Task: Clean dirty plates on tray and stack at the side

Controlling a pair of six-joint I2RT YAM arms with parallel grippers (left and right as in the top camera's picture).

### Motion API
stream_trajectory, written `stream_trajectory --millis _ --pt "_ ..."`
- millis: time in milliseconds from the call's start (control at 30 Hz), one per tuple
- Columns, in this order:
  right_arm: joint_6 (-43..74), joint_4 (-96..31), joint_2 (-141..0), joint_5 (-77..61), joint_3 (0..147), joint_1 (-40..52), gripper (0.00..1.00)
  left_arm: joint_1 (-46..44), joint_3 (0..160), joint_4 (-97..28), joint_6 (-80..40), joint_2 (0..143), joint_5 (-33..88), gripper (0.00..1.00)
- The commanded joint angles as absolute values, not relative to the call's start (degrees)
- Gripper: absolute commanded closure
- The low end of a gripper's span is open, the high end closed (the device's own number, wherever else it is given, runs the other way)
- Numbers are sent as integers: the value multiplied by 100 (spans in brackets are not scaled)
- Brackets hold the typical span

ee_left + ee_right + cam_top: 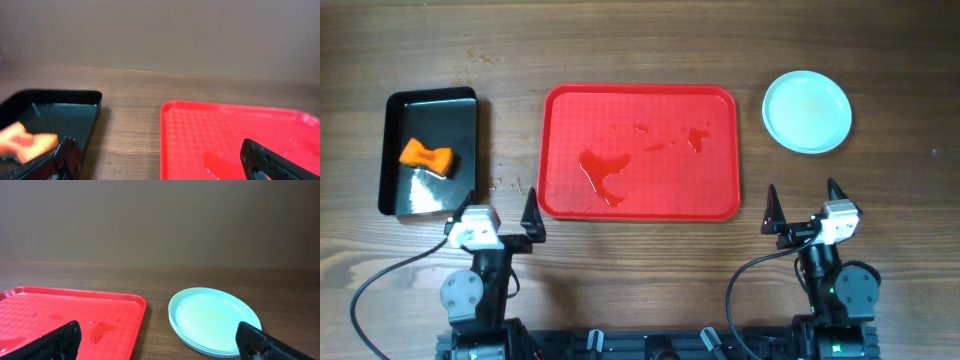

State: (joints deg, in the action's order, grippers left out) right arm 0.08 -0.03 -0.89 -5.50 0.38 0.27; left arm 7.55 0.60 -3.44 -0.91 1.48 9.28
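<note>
Our left claw (498, 212) and right claw (802, 203) both gape wide, gripping nothing, well above the bench (640, 40). Beyond them the red tray (570, 120) holds wet puddles (603, 172). The pale mint plates (807, 111) sit stacked just right of it, their rims layered.

You're looking at a dark wood-grain bench (640, 40) — knots and streaks throughout — backed by a plain, evenly lit grey-brown wall (160, 220).

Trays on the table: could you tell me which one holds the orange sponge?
The black tray, at the left; the red tray holds only puddles.
</note>
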Motion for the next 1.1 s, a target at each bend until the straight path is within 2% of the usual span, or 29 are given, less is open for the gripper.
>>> stream_trajectory --millis 0,367,567,1067 --pt "-40 10 -21 -486 36 -3 0 685 32 -377 784 73 1046 0" --pt "-40 10 -21 -489 36 -3 0 685 32 -388 1024 16 947 0" --pt "-40 10 -21 -489 36 -3 0 685 32 -410 674 16 781 0" --pt "-40 10 -21 -489 36 -3 0 207 32 -456 659 16 209 0"
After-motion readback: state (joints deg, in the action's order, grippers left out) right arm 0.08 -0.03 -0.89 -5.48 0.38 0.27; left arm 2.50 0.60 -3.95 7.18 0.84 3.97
